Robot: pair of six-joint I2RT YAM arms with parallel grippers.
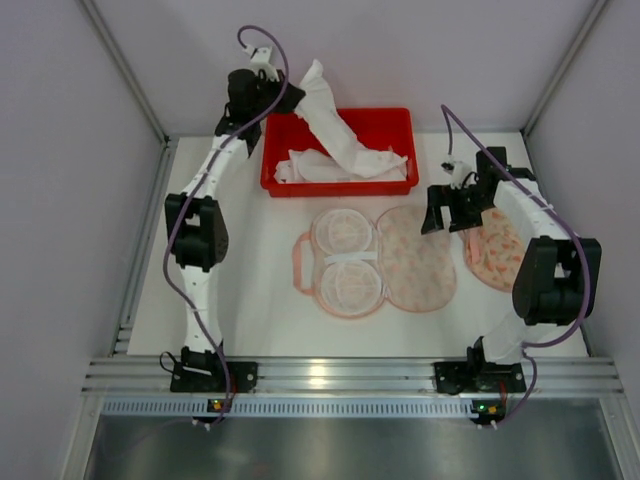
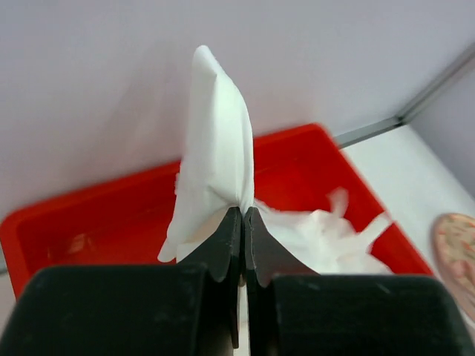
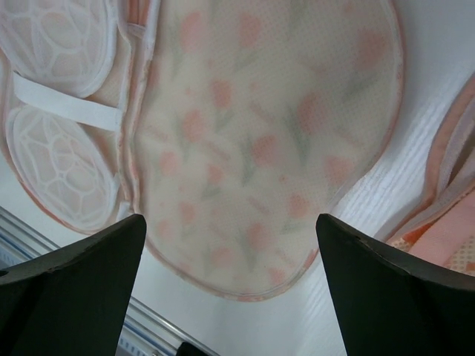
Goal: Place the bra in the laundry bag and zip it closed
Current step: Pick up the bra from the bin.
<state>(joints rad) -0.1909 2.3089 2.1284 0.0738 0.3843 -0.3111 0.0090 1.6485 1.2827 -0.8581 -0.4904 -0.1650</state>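
A white bra (image 1: 335,130) trails up out of the red bin (image 1: 392,124) at the back of the table. My left gripper (image 1: 291,98) is shut on its upper end, which stands above the pinched fingertips in the left wrist view as a white fold (image 2: 219,148); that gripper (image 2: 243,211) hovers over the bin (image 2: 89,222). The pink floral laundry bag (image 1: 385,260) lies opened flat mid-table, mesh cups on its left half. My right gripper (image 1: 450,217) hangs open just right of it; in the wrist view the bag's floral flap (image 3: 252,148) lies below the wide-apart gripper (image 3: 230,248).
More white fabric (image 1: 320,168) lies in the bin. A second pink floral bag (image 1: 495,250) sits under the right arm near the table's right side, its edge (image 3: 445,222) visible in the right wrist view. Walls close in the table on three sides.
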